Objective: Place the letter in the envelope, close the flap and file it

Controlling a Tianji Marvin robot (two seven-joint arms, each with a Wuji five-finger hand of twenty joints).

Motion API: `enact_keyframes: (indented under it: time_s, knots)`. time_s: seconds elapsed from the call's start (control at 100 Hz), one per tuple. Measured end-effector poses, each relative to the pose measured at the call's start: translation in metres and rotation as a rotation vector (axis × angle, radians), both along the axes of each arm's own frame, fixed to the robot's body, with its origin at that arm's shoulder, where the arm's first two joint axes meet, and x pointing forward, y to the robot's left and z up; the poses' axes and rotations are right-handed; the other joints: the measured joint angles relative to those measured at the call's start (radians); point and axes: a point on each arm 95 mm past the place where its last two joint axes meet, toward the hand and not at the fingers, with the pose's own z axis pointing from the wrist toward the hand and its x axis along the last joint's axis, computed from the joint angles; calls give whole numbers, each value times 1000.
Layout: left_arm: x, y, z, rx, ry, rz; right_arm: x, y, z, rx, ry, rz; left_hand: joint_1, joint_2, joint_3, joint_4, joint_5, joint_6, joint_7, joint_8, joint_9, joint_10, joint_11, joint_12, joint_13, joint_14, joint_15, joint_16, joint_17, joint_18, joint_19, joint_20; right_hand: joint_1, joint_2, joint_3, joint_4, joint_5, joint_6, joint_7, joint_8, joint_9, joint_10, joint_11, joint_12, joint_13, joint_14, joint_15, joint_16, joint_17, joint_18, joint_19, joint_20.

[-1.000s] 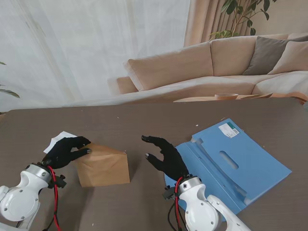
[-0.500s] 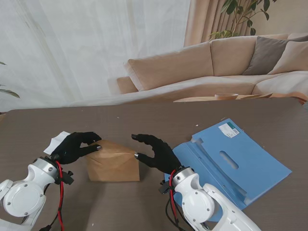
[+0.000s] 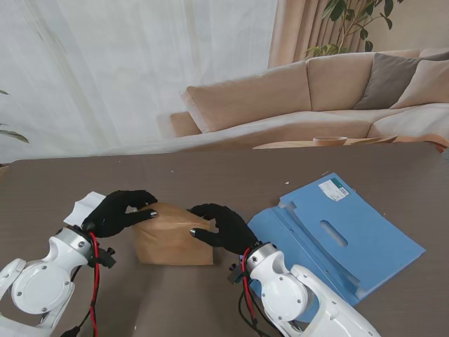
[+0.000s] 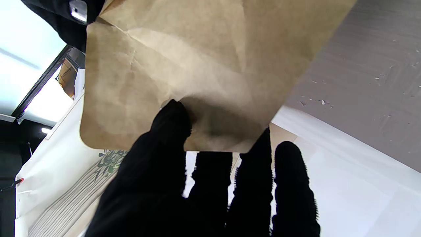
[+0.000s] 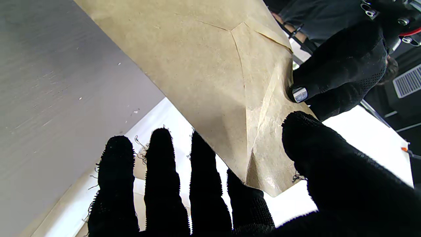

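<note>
The brown paper envelope (image 3: 172,239) is held up above the dark wood-grain tabletop (image 3: 231,175), between the two black-gloved hands and close to me. The left hand (image 3: 119,213) is clamped on the envelope's left edge, thumb on top and fingers curled under the corner; in the left wrist view the thumb (image 4: 171,121) presses into the creased paper (image 4: 197,65). The right hand (image 3: 219,228) rests on the envelope's right edge, its fingers curled over the top; the right wrist view shows its thumb (image 5: 315,148) against the folded corner of the envelope (image 5: 210,75) with the other fingers spread beneath, but it does not grip the paper yet. A white sheet (image 3: 88,203), probably the letter, peeks out on the tabletop behind the left hand. To the right lies an open blue file folder (image 3: 344,239), just beside the right wrist.
</note>
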Motion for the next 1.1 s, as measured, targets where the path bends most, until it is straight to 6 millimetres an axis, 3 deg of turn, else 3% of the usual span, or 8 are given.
enact_keyframes:
  time_s: [0.15,0.21,0.29,0.4,0.69,0.88,0.95,1.1]
  knots:
    - [1,-2,1,3,-1,0,0,1,0,40,6,1,0,0,0,0,0,4,0,3,0,0,0,0,0,0,0,0,0,0,0,0,13,1,40,-9,135,-14,26,9,123,10,-4,-1,77,17,24,1,42,17,48,0]
    - [1,-3,1,3,-1,0,0,1,0,63,12,1,0,0,0,0,0,5,0,3,0,0,0,0,0,0,0,0,-1,0,0,0,42,-9,51,-15,172,-17,75,-42,178,17,-15,-5,118,26,27,2,68,28,72,0]
    - [1,-3,1,3,-1,-2,1,2,1,68,10,2,0,0,0,0,0,5,0,3,0,0,0,0,0,0,0,0,-1,0,0,0,63,-23,71,-45,198,-35,133,-94,228,19,-12,-2,162,37,50,13,94,37,97,0]
    - [0,-5,1,3,3,-8,4,4,2,69,4,0,0,0,0,0,0,5,0,3,0,0,0,0,0,0,0,0,-1,0,0,0,103,-46,89,-54,198,-35,199,-138,257,24,-7,1,190,39,60,13,116,48,131,0]
    - [-2,-8,2,51,14,-34,10,7,8,64,-14,-3,1,0,0,0,0,5,0,4,0,0,0,0,0,0,0,0,-2,0,0,-1,137,-62,113,-55,220,-36,268,-166,303,32,-13,0,242,52,97,26,154,54,168,0]
    - [-2,-10,3,57,18,-42,13,10,12,60,-26,2,1,0,0,0,0,5,0,4,0,0,0,0,0,0,0,0,-5,0,1,-1,214,-106,179,-64,320,-37,363,-180,451,62,13,12,363,77,182,63,247,93,265,22]
    - [-3,-11,2,58,19,-43,14,11,14,55,-31,4,1,0,0,0,0,5,0,4,0,0,0,0,0,0,0,0,-9,0,1,-1,230,-132,213,-66,343,-36,393,-138,485,72,50,42,400,90,245,88,283,105,314,39]
    - [-3,-13,2,71,15,-45,15,13,16,47,-40,9,1,0,0,0,0,5,0,4,0,0,0,0,0,0,0,0,-11,0,1,-4,231,-184,298,-68,369,-25,439,75,543,85,213,162,485,101,440,172,371,126,455,121]
